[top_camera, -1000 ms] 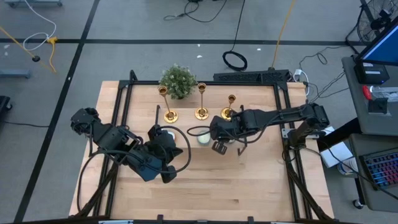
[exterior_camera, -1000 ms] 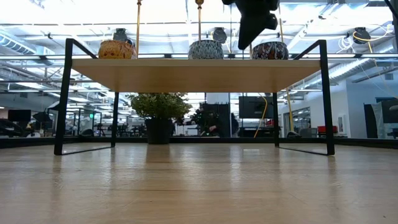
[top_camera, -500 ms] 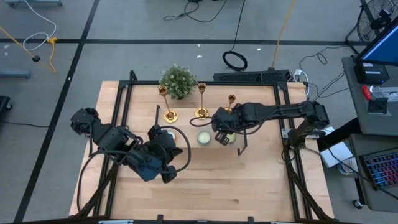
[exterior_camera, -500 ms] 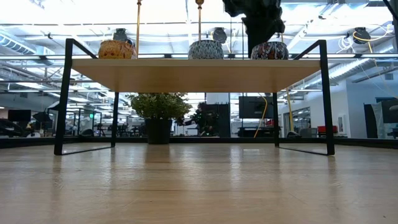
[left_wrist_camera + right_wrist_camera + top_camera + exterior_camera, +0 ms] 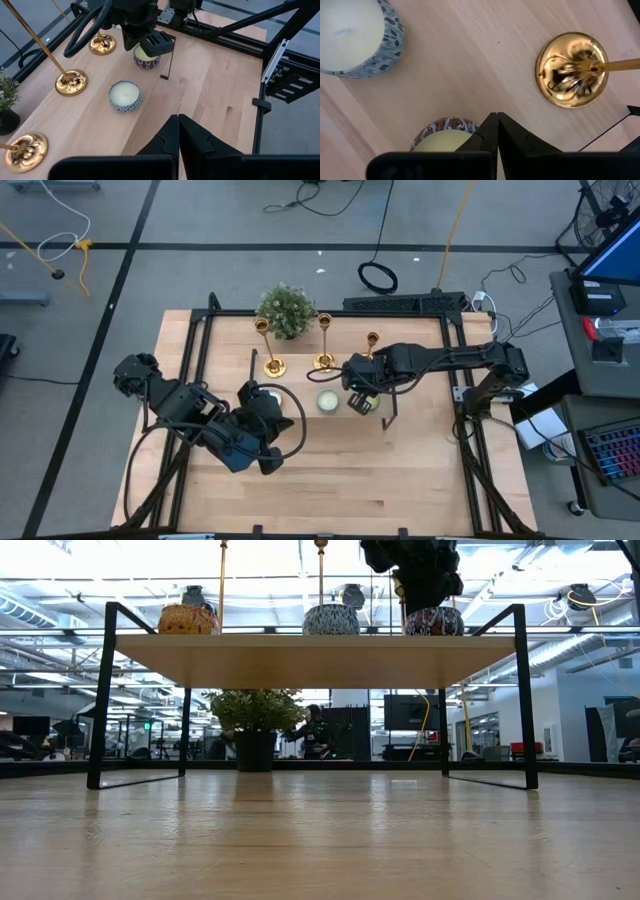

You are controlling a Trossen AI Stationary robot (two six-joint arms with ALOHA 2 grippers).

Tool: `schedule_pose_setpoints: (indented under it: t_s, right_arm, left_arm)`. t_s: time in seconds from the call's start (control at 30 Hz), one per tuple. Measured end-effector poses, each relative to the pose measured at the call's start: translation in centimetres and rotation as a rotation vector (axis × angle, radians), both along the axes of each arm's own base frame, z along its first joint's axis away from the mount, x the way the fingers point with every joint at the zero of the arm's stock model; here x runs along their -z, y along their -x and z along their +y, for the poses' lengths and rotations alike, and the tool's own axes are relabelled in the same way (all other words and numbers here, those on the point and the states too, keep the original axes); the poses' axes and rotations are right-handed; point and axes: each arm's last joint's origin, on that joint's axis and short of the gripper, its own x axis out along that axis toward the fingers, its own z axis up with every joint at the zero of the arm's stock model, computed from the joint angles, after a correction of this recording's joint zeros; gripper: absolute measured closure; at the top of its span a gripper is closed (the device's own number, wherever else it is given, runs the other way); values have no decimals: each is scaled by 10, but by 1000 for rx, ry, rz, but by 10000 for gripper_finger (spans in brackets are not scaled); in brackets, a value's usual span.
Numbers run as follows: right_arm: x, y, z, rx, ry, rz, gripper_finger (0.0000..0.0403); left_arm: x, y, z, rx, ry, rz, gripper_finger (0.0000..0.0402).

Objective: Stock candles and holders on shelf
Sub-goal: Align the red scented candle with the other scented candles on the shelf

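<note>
The shelf (image 5: 315,658) carries three candles: an orange-patterned one (image 5: 187,618), a white one (image 5: 327,402) and a yellowish one (image 5: 445,137). Three gold holders stand by their round bases (image 5: 272,366) (image 5: 324,362) (image 5: 572,70) on the shelf's far half. My right gripper (image 5: 497,127) is shut and points down just above the yellowish candle (image 5: 433,620), at its rim. My left gripper (image 5: 179,131) is shut and hangs above the shelf's near left part, holding nothing. My right gripper's shut fingertips (image 5: 490,125) stand right at the yellowish candle's rim (image 5: 465,131), coming from above. I cannot tell whether they touch it. The candle sits upright on the shelf.
A small green plant (image 5: 287,310) stands at the shelf's far edge behind the holders. The shelf's black legs (image 5: 525,690) and the black frame rails (image 5: 455,360) border the table. Bare tabletop (image 5: 340,480) lies near the front edge.
My right gripper, still shut, has gone a little toward the table's far right, from beside the white candle to over the yellowish candle, and has tipped more steeply down. The candles and holders have stayed where they were.
</note>
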Motion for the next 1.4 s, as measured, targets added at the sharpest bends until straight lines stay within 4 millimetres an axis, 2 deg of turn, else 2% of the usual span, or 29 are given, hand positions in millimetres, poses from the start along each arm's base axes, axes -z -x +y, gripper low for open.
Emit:
schedule_pose_setpoints:
  t_s: [0.57,0.97,1.13,1.4]
  right_arm:
    - [1,2,2,-14,-70,21,403]
    - [0,3,0,3,-15,24,403]
    - [-7,5,-1,5,6,-30,403]
    - [-40,18,-3,10,51,-247,403]
  left_arm:
    - [0,0,0,6,-7,2,394]
    - [0,0,0,-11,-10,-7,396]
    - [0,-1,2,-23,-13,-12,397]
    - [0,-2,5,-33,-14,-12,397]
